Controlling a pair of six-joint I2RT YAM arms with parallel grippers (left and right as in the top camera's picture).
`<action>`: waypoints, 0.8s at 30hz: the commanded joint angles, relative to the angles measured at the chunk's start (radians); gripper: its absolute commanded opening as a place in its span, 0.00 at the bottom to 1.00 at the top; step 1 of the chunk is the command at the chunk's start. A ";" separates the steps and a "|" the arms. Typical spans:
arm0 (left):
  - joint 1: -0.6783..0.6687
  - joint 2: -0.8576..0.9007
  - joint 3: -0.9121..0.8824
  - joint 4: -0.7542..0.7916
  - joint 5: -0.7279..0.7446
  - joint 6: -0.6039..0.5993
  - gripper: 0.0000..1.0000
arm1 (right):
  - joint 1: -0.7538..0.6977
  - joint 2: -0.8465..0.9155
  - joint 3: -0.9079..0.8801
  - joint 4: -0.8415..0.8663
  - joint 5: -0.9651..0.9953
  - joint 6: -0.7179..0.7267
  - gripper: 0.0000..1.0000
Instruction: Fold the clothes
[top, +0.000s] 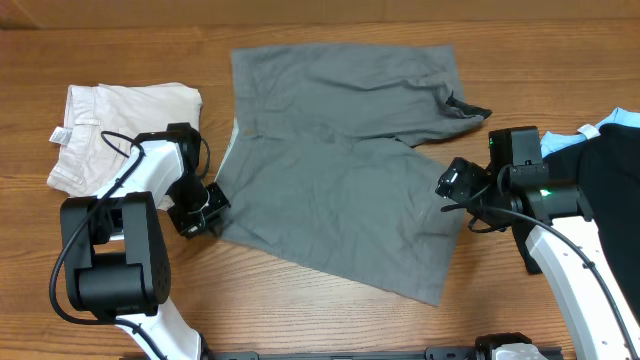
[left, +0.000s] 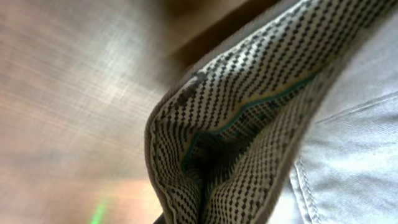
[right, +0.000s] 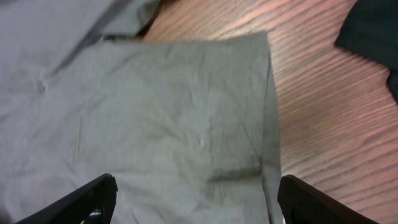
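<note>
**A:** What lay closest to the left wrist camera?

**B:** The dotted waistband lining of the grey shorts, bunched and filling about half the view. The left gripper sat at that waistband edge. Its jaws were shut, pinching the band.

**A:** And the other arm?

**B:** The right gripper had its jaws spread wide and held nothing. It hovered low over one leg of the shorts, close to the hem edge, with bare table just beyond.

**A:** Where were the shorts overall?

**B:** They were laid out in the middle of the table, waistband toward the left arm. Both legs splayed toward the right arm, one angled up and one down.

**A:** So how far had the folding got?

**B:** Hardly begun, by the look of it. No part was doubled over another, and every fold was yet to be made. The cream shorts lay apart to the left and the black garment to the right, neither touching the grey pair.
</note>
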 joint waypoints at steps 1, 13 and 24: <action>-0.001 -0.010 -0.014 -0.085 -0.043 -0.028 0.04 | -0.004 -0.001 0.029 0.017 0.035 -0.006 0.87; -0.041 -0.019 -0.125 -0.256 -0.046 0.010 0.04 | -0.004 0.066 0.020 0.268 0.058 -0.005 0.86; -0.069 -0.103 -0.182 -0.168 -0.047 0.005 0.38 | -0.100 0.468 0.020 0.681 0.052 -0.002 0.77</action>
